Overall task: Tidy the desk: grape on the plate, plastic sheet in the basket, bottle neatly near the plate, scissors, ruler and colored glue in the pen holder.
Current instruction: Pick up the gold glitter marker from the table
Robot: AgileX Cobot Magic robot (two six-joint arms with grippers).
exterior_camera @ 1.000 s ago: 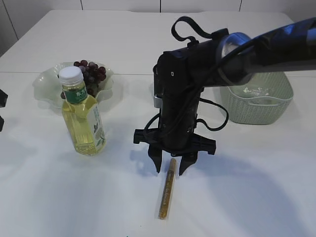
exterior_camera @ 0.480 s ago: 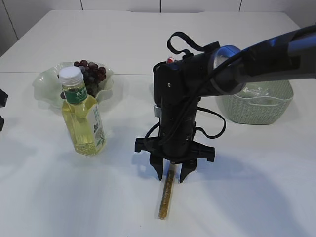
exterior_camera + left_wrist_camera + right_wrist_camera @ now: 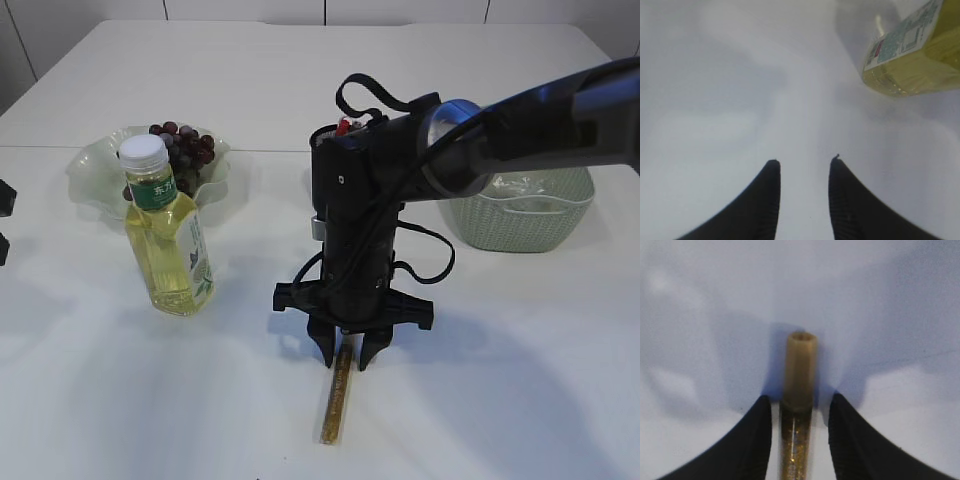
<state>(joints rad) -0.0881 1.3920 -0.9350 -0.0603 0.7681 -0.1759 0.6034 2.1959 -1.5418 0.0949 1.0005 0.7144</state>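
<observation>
A gold stick of colored glue [image 3: 336, 400] [image 3: 800, 370] lies on the white desk [image 3: 520, 400], pointing toward the front edge. My right gripper [image 3: 343, 362] [image 3: 800, 397] points down over its far end. The jaws straddle the stick and stand open, with a thin gap on each side. My left gripper [image 3: 804, 161] hangs open over bare desk, with the bottle [image 3: 912, 55] [image 3: 168, 240] to its upper right. The grape [image 3: 182, 150] rests on the plate [image 3: 95, 165]. The plastic sheet [image 3: 520, 185] lies in the basket [image 3: 520, 225]. The pen holder and scissors are mostly hidden behind my right arm, and the ruler is out of view.
The bottle stands upright just in front of the plate at the left. The basket sits at the right, behind my right arm [image 3: 520, 110], which reaches in from the right edge. The desk's front edge is close below the glue stick.
My right gripper has sunk lower over the gold glue stick and its jaws have narrowed around it. The left gripper and the other things have not moved.
</observation>
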